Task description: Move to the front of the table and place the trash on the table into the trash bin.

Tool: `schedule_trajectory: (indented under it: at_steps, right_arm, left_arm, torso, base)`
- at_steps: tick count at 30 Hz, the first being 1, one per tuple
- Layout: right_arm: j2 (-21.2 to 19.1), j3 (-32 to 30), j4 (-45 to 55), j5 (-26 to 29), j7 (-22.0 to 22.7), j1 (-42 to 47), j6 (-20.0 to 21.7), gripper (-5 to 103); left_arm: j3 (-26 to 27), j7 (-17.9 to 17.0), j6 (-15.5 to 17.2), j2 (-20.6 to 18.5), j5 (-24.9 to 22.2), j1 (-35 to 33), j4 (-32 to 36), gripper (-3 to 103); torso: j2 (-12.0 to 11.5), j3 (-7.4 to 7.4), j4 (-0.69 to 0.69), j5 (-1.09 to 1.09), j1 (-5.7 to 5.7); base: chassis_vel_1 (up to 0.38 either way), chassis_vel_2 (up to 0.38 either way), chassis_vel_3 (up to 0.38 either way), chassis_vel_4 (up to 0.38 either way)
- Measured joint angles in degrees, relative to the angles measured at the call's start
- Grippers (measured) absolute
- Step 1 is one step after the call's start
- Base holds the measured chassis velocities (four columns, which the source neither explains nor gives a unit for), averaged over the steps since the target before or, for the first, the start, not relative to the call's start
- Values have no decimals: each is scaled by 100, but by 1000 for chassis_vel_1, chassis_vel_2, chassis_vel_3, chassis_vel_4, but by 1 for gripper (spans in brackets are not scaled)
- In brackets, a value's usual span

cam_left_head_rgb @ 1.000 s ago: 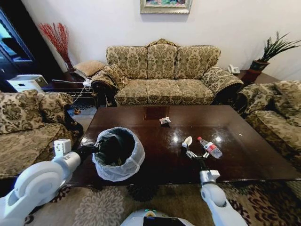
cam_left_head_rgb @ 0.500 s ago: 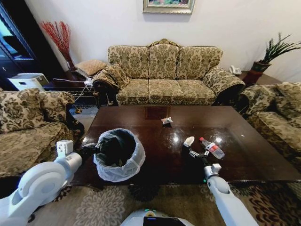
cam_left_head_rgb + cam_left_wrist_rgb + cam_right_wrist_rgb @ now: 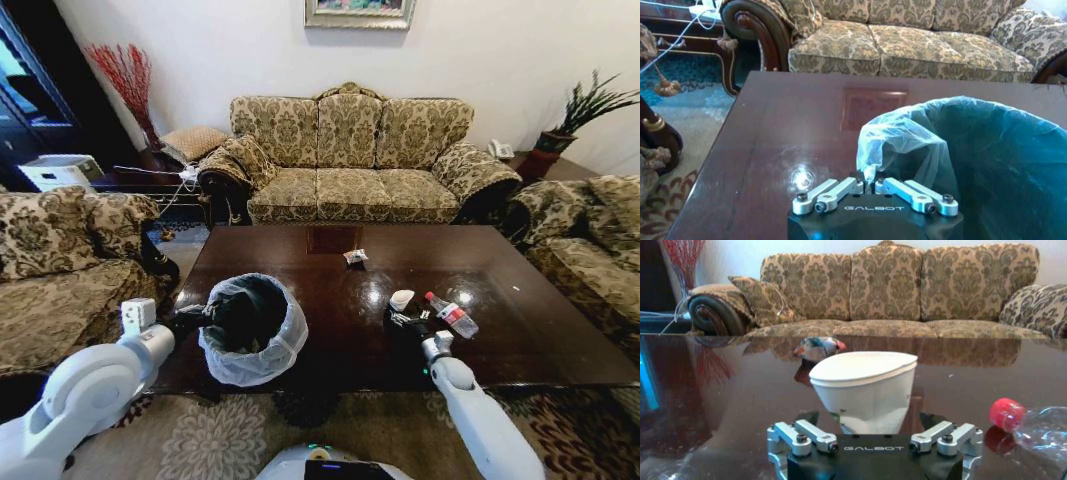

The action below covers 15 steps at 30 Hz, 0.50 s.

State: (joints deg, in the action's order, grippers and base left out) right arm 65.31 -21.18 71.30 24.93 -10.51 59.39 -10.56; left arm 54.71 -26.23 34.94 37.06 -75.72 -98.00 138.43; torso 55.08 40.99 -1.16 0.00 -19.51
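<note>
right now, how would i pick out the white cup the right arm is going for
Start at the large dark-brown glossy wooden coffee table in front of the patterned sofa. Near its front edge the right gripper sits with open fingers on either side of a small squashed white paper cup. It is plain white and upright, unlike the clear plastic bottle with a red cap lying beside it.

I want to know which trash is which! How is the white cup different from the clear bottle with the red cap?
The squashed white paper cup stands upright on the glossy dark-brown wooden table; the clear plastic bottle with a red cap lies on its side. The cup is solid white, the bottle see-through with a red label. The cup sits between the right gripper's open fingers; the bottle lies beside it, untouched. Both rest on the table.
</note>
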Motion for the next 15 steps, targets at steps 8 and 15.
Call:
schedule_trajectory:
  at_steps: [8, 15]
  right_arm:
    - [26, 32, -23, -30, 39, -19, 44, 70]
    - [37, 29, 8, -8, 40, 12, 39, 43]
  left_arm:
    - [37, 9, -18, -42, 2, -9, -14, 3]
    - [83, 11, -59, -50, 2, -38, -13, 3]
  torso:
    - [0, 0, 1, 0, 0]
    - [1, 0, 1, 0, 0]
  base:
    - [0, 0, 0, 0]
    - [0, 0, 0, 0]
